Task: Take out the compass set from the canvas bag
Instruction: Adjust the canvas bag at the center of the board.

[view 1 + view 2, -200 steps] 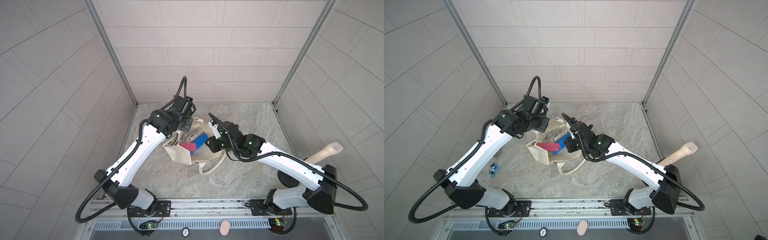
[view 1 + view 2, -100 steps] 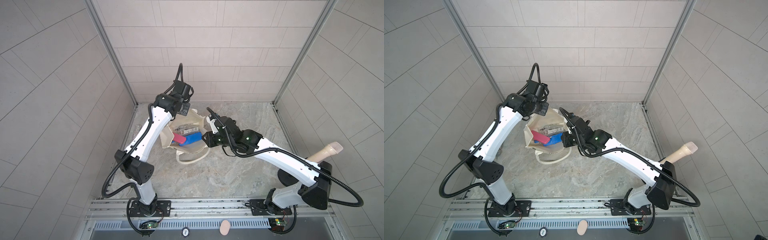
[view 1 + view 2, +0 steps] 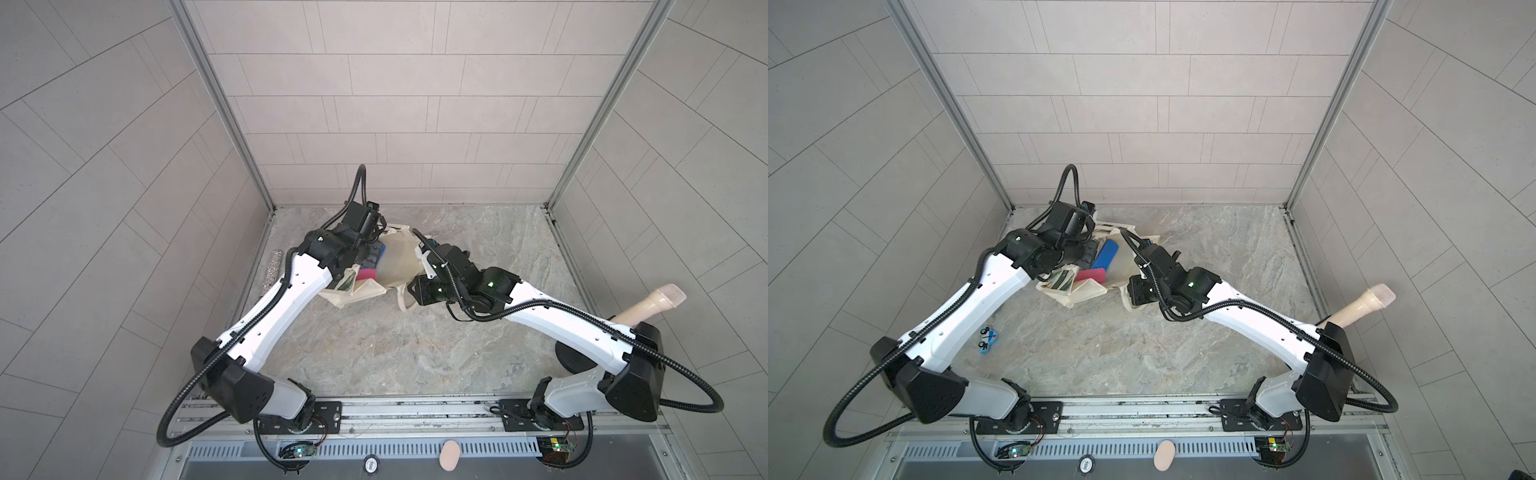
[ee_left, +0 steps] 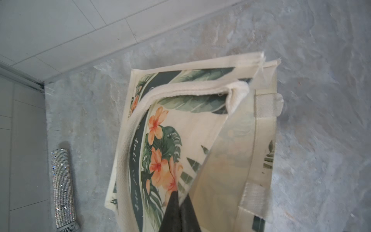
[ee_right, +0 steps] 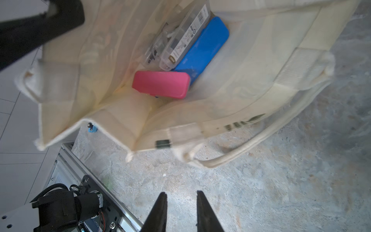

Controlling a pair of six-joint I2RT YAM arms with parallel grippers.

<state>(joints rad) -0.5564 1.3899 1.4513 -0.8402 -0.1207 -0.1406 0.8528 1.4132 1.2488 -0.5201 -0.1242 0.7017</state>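
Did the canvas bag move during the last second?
Yes. The canvas bag has shifted away from the front rail, toward the back wall.

The canvas bag (image 3: 397, 257) lies on the table (image 3: 415, 353) at 11 o'clock from its middle. Inside it the compass set (image 5: 186, 36) and a longer case (image 5: 204, 44) lie side by side, touching. A shorter case (image 5: 160, 84) lies across the longer case's end, at its 7 o'clock in a top view. The left gripper (image 4: 180, 195) is at the bag's 10 o'clock rim, and the right gripper (image 5: 181, 193) is just beside its 4 o'clock side. Well apart from the bag are three other things: a tube (image 3: 272, 272) at the 9 o'clock edge, a toy car (image 3: 988, 340) at 8 o'clock, and a microphone (image 3: 648, 303) at 4 o'clock.
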